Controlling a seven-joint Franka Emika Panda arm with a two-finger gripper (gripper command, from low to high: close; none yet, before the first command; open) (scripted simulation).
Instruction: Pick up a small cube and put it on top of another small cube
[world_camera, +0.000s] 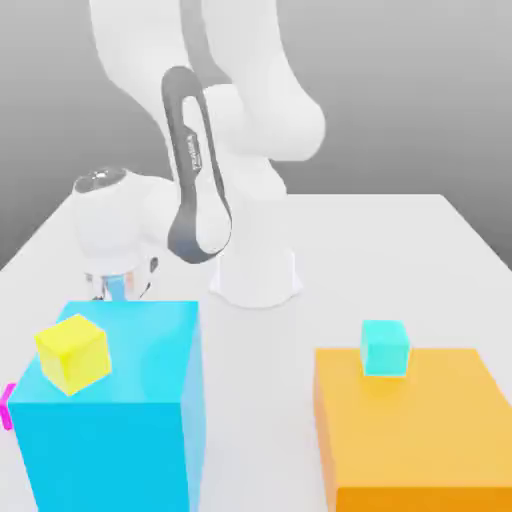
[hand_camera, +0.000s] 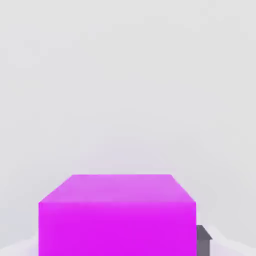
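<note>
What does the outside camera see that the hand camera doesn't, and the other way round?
Exterior view: the white arm, a yellow cube on a blue block, a cyan cube on an orange block. Hand view: a magenta cube up close, with a dark finger beside it. Both: the white table. The magenta sliver at the exterior view's left edge may be that cube; I cannot tell.

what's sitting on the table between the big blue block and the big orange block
Nothing: in the exterior view the stretch of white table between the big blue block and the big orange block is bare.
</note>
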